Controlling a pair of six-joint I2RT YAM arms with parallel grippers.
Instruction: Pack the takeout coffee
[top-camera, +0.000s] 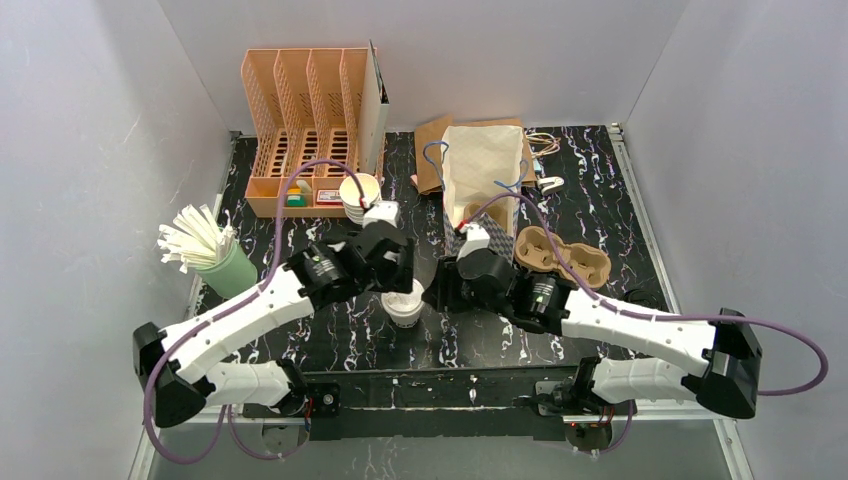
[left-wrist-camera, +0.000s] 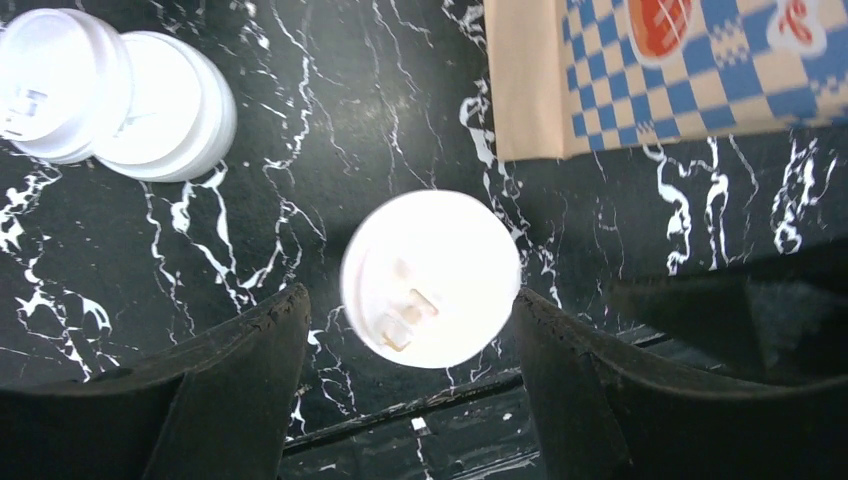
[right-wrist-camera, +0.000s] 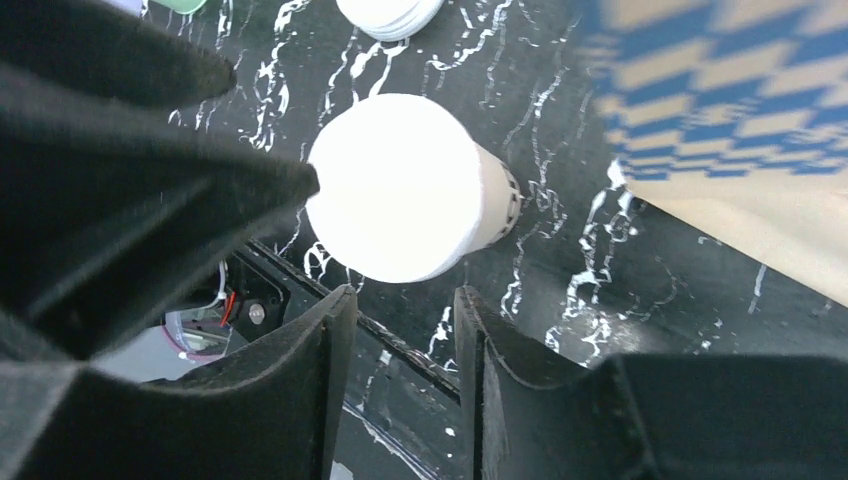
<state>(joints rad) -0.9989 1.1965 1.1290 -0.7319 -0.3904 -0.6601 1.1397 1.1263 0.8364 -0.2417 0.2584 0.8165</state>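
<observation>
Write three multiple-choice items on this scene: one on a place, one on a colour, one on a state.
1. Where is the lidded cup?
A. in the tray
B. between the left claw and the right claw
C. in the bag

2. What colour is the straw cup?
A. red
B. blue
C. green

3. The tray is:
A. empty
B. holding one cup
C. holding two cups

Answers:
1 B: the top view shows it standing between the two claws, and each wrist view has it just past its fingers.
2 C: its wall is green.
3 A: both wells are bare.
</observation>
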